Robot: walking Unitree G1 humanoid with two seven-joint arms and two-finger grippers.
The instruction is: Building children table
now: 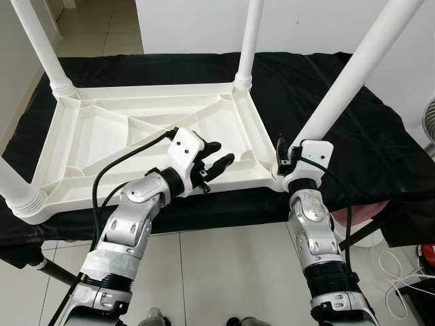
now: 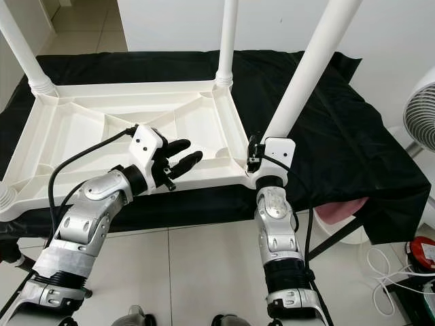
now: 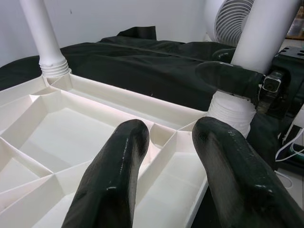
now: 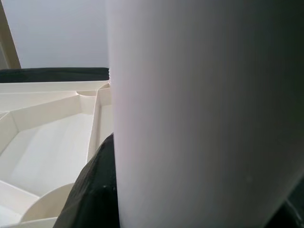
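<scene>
A white plastic children's table lies upside down on a black-draped surface, ribbed underside up. Its legs stand upright: far left, far right, near left and near right. My right gripper is shut on the near right leg just above its socket, with one black finger curled around it. My left gripper hovers open over the underside near the front rim, a short way left of that leg. Nothing is between its fingers.
A white fan stands at the right. A pink object sits under the draped surface, with a red item and white cables on the tiled floor beside it. White walls rise close behind.
</scene>
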